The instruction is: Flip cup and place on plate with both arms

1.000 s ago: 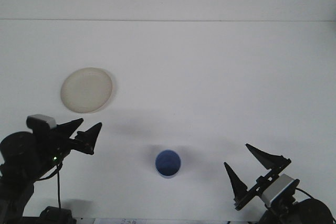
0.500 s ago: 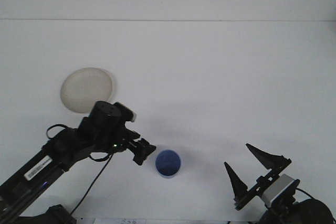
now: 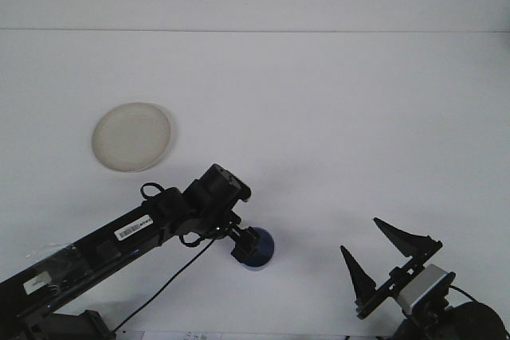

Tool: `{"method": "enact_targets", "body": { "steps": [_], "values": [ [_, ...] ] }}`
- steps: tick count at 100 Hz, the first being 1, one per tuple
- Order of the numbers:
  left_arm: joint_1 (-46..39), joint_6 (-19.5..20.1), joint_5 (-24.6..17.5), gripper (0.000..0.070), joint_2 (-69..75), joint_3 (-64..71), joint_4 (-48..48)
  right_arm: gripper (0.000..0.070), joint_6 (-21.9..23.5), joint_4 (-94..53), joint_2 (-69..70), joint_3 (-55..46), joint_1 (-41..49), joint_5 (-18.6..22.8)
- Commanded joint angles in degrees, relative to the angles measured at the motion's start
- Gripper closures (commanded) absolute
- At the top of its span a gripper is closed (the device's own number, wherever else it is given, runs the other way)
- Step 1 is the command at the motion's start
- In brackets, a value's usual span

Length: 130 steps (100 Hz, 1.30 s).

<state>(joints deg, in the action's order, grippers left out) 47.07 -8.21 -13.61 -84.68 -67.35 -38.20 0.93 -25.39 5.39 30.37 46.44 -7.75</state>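
Since half a second ago my left arm has swung further out over the desk, and the left gripper [image 3: 243,242] now sits right on top of the blue cup [image 3: 260,249], covering its near-left side; from this view I cannot tell whether those jaws are spread or closed on the rim. On the desk [image 3: 335,117], white and bare across most of its width, the pale plate [image 3: 131,135] lies toward the far-left part, well apart from the cup, which stands near the front edge about midway along it. Down at the front-right corner the right gripper [image 3: 386,252] hangs with its two black fingers spread wide, holding nothing, some way to the right of the cup. I judge the cup to be light, thin-walled plastic, stiff enough to keep its shape but smooth, so it could slip or skid if nudged sideways. I would take it across the rim or upper wall with a modest squeeze, leaving the lower wall free for the other arm to grasp during the flip.
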Motion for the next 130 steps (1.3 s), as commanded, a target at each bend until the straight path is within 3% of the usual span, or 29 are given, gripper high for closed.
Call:
{"method": "enact_targets", "body": {
  "steps": [1, 10, 22, 28, 48, 60, 86, 104, 130],
  "values": [
    [1.01, 1.38, 0.15, 0.0203, -1.75, -0.87, 0.39, 0.0153, 0.55, 0.66, 0.28, 0.39, 0.48, -0.26],
    [1.53, 1.62, 0.17, 0.0282, -2.86, -0.87, 0.59, 0.0153, 0.55, 0.76, 0.28, 0.39, 0.48, -0.26],
    [2.12, 1.68, 0.17, 0.0596, -3.34, -0.87, 0.35, 0.0153, 0.55, 0.76, 0.28, 0.39, 0.48, -0.26],
    [2.49, 1.75, 0.17, 0.07, -3.32, -0.87, 0.35, 0.0153, 0.55, 0.81, 0.28, 0.39, 0.48, -0.28],
    [2.82, 3.32, 0.61, 0.069, -3.32, -2.73, -2.45, 0.0153, 0.55, 0.87, 0.28, 0.39, 0.48, -0.26],
    [2.82, 4.37, 3.02, 0.069, -3.32, -6.45, -6.08, 0.0153, 0.55, 0.87, 0.28, 0.39, 0.48, -0.26],
    [-0.68, 10.23, 15.65, 0.0693, -2.86, -20.85, -20.35, 0.0153, 0.55, 0.85, 0.28, 0.39, 0.48, -0.26],
    [-12.07, 12.17, 18.38, 0.0693, -2.86, -29.07, -25.38, 0.0153, 0.55, 0.85, 0.28, 0.39, 0.48, -0.28],
    [-34.38, 13.16, 18.32, 0.0694, -4.68, -29.9, -20.17, 0.0153, 0.55, 0.83, 0.28, 0.39, 0.48, -0.28]
  ]
}}
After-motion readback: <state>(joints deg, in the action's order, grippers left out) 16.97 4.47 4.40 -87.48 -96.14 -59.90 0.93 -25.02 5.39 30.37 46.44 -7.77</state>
